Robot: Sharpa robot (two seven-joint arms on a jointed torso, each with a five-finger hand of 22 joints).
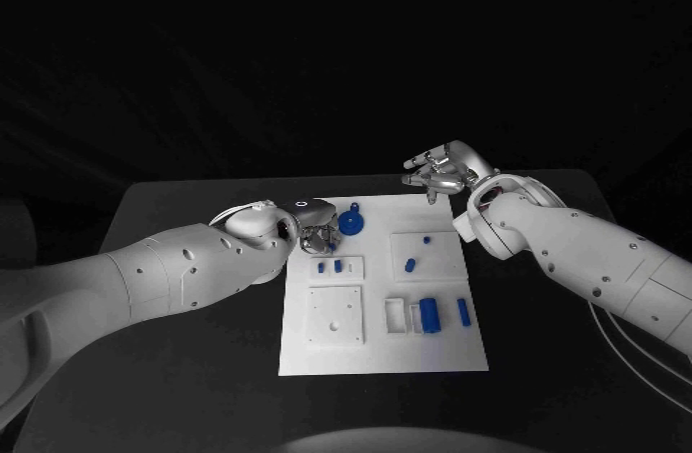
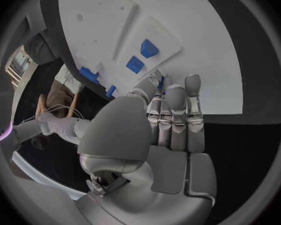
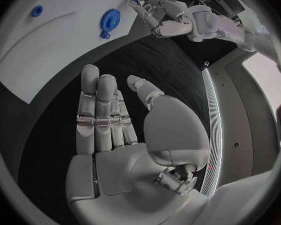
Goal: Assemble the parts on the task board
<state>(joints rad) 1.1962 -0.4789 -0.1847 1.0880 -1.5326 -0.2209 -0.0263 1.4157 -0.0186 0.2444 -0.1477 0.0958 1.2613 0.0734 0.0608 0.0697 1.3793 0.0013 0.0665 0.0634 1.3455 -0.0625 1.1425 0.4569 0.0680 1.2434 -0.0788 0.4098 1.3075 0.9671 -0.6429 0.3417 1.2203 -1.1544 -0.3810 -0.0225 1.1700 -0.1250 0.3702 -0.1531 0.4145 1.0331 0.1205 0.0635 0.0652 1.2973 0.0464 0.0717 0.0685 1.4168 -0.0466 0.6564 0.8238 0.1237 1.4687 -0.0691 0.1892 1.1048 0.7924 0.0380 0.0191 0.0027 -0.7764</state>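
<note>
Your left hand [image 1: 310, 231] sits over the far left corner of the task board [image 1: 378, 358], fingers straight and close together in its wrist view, their tips down by a small blue part [image 2: 160, 83]. You cannot tell from these pictures whether that part is pinched or only touched, so confirm the hold before you lift or press. Keep the wrist steady and let the fingertips settle square on the piece; a tilted push could skid it across the white plate.

Your right hand [image 1: 444, 169] hangs with fingers together and partly curled, holding nothing, above the black counter [image 1: 188, 208] just beyond the board's far right corner; keep it there, out of the way.

On the board, the round blue part with a handle [image 1: 352, 219] lies just beside the left hand. Two small blue pieces [image 1: 330, 267] sit in the left recess, and a thick blue cylinder and a thin blue bar lie near the right edge.
</note>
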